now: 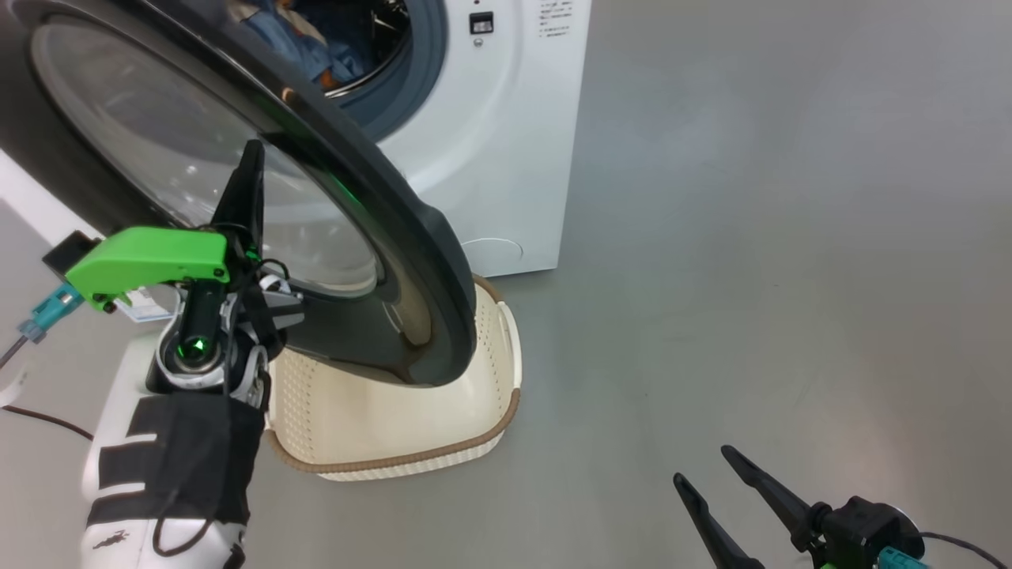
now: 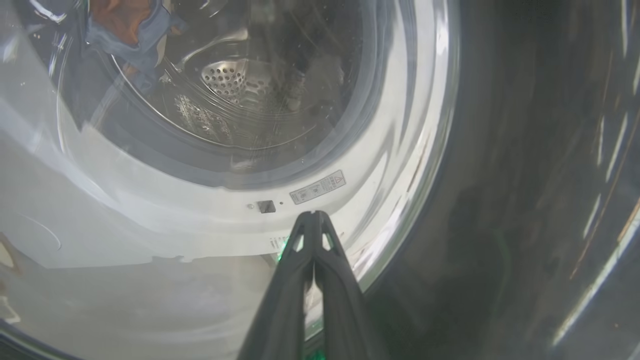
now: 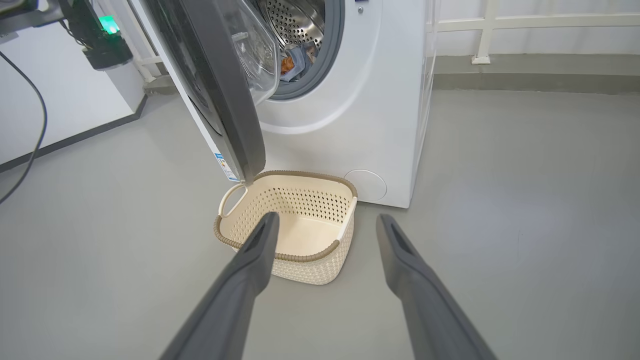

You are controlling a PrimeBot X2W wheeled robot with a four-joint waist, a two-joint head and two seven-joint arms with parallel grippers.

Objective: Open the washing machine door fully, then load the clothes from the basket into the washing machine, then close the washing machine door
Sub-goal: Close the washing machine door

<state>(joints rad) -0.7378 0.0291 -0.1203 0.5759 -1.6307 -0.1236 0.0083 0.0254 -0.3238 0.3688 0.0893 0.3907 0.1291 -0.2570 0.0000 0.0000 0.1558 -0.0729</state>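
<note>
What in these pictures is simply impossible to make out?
- Head view: the washing machine door and the top edge hide most of the clothes; their number is unclear.
- Head view: the door covers part of the basket.
- Left wrist view: the label print is too small and blurred.
- Left wrist view: whether the shut left gripper touches the door cannot be told.

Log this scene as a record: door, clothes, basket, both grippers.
door: partly open, lower edge over the basket
clothes: inside the drum
basket: empty, on the floor before the washer
left gripper: shut, tips at the door's outer glass
right gripper: open, holding nothing, high over the floor
</note>
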